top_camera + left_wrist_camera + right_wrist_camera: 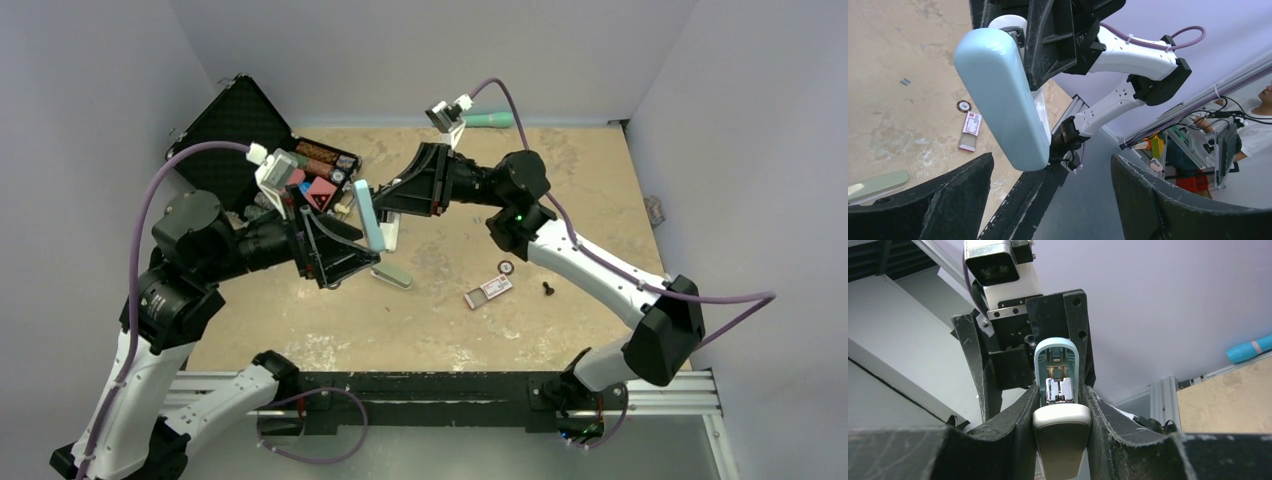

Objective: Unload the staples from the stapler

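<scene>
Above scuffed tan tabletop (590,190), pale purple walls (400,50) around: right gripper (1062,405) clamps light-blue plastic stapler (370,215) midair, lid swung open; left gripper (1052,160) gapes wide beside it.

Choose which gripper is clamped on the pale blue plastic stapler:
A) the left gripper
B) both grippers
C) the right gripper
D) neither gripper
C: the right gripper pinches the pale blue plastic stapler between its black fingers, while the left gripper stands wide open.
</scene>
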Available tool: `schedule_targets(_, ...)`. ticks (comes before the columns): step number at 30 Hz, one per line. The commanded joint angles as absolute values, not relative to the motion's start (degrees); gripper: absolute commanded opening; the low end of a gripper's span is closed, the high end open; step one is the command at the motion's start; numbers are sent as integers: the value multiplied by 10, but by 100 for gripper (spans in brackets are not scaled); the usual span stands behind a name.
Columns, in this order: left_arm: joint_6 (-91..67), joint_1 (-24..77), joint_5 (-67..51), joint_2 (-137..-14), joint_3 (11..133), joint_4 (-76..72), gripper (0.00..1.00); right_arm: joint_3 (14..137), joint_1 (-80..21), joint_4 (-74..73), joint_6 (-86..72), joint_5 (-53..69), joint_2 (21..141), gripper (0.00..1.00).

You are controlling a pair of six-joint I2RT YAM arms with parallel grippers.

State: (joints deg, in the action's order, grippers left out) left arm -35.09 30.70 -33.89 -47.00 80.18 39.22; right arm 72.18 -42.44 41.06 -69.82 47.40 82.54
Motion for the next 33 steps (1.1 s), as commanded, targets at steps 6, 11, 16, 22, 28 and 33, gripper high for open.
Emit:
schedule_targets(6, -354, 304, -345, -486, 801, 366, 84, 779, -454, 515, -744, 465, 861, 0)
schedule_targets(11, -345, 303, -310, -497, 804, 377, 78, 781, -455, 516, -744, 466, 861, 0)
schedule_targets(16, -344, 304, -304, -501, 813, 375, 59, 767, -456, 522, -745, 464, 855, 0)
schedule_targets(22, -359, 305, -331, -526, 810, 363, 52, 765, -458, 529, -745, 461, 857, 0)
schedule_targets(28, -358, 306, -317, -529, 814, 370, 4, 759, -459, 529, -741, 464, 852, 0)
schedule_targets(33, -355, 307, -290, -534, 820, 402, 0, 755, -459, 499, -720, 473, 838, 46)
